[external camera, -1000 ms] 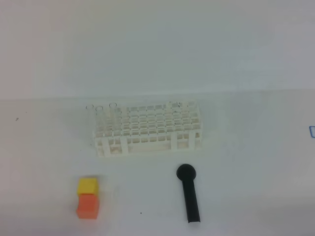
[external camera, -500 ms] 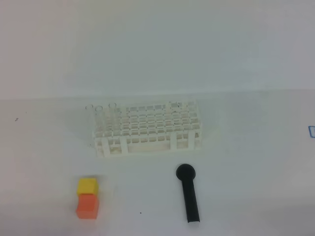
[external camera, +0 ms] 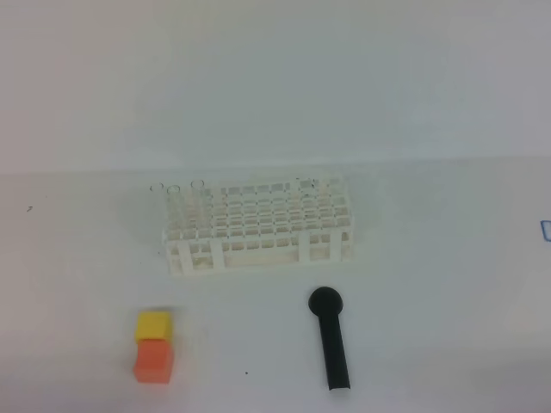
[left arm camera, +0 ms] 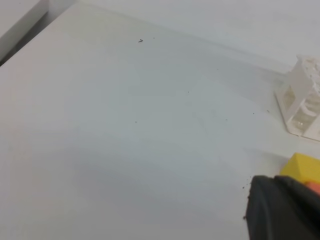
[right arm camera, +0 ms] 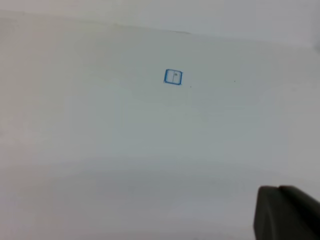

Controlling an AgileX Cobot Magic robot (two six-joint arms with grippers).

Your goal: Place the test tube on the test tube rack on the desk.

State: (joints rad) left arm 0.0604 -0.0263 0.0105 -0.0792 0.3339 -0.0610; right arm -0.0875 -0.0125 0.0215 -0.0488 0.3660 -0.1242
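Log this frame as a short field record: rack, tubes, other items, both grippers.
rack: test tube rack upright on the desk
tubes: clear test tubes standing in the rack's left end
other items: black stick in front of the rack; yellow block behind orange block, touching
left gripper: shut, holding nothing
right gripper: shut, holding nothing

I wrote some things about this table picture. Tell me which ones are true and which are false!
1. The yellow block touches the orange block. True.
2. The black round-headed stick stands inside the test tube rack. False: it lies flat on the desk, in front of the rack.
3. Clear tubes stand at the rack's left end. True.
4. A robot arm reaches over the rack in the high view. False: no arm shows there.
5. The blocks sit right of the stick. False: they sit left of it.
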